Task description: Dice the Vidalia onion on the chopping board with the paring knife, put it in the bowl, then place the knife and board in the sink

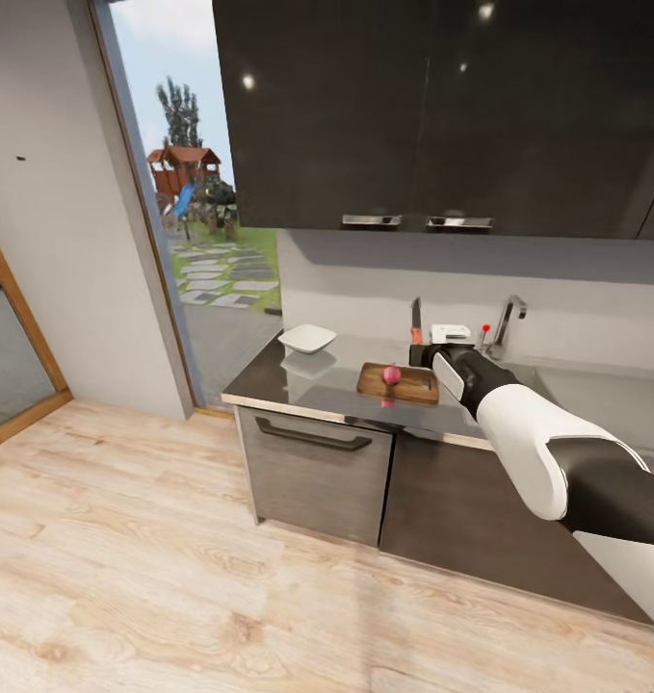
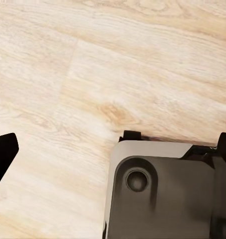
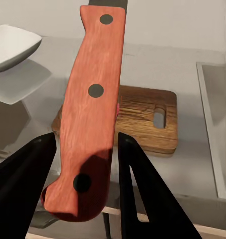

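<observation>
My right gripper (image 1: 425, 353) is shut on the paring knife (image 1: 416, 327) and holds it upright above the countertop (image 1: 317, 385), blade up. In the right wrist view the knife's red-brown riveted handle (image 3: 93, 94) stands between the black fingers (image 3: 23, 194). Just left of the gripper lies the chopping board (image 1: 404, 385), with a small round pink onion (image 1: 391, 373) resting whole on it. The handle hides most of the onion in the right wrist view. The white bowl (image 1: 307, 338) sits further left. My left gripper (image 2: 117, 135) hangs open over the floor.
The sink (image 1: 596, 395) and its chrome tap (image 1: 508, 322) with a red knob lie right of the board, partly behind my right arm. Dark wall cabinets (image 1: 432, 115) hang above. The counter ends at the left near tall glass doors (image 1: 201, 192). The robot's base (image 2: 162, 194) shows below the left gripper.
</observation>
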You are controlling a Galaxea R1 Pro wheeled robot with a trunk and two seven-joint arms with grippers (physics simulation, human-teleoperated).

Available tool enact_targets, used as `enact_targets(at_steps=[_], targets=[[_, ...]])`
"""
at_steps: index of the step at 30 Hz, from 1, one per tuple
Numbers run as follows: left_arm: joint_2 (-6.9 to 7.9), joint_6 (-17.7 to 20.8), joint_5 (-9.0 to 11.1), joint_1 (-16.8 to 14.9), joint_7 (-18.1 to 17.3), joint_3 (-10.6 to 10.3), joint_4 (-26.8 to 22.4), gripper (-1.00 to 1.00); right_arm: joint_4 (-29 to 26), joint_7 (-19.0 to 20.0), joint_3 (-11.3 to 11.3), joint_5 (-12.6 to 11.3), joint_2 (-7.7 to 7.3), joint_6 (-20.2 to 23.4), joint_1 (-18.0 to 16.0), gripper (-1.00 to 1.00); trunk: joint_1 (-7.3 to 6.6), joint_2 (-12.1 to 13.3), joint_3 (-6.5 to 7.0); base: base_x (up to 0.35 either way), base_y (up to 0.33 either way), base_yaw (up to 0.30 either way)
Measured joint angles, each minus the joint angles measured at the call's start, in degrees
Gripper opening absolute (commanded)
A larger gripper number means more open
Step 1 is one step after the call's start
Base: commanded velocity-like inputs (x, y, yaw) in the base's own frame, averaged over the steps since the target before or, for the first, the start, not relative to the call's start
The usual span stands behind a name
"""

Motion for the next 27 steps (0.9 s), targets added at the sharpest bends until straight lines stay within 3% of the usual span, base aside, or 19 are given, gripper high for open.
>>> enact_targets(at_steps=[7,27], targets=[[0.0,-0.01,-0.06,0.0,0.0,0.0,0.01,1.0,-0.01,0.0,-0.02,0.01,-0.07,0.05,0.01,-1.0,0.0,0.0,0.39,0.0,0.062,-0.182],[0.0,-0.02,-0.2,0.0,-0.07,-0.14,0.1,1.0,0.48,0.01,-0.02,0.02,-0.04,0.1,0.01,-1.0,-0.03,0.0,1.61,0.136,0.267,-0.176]])
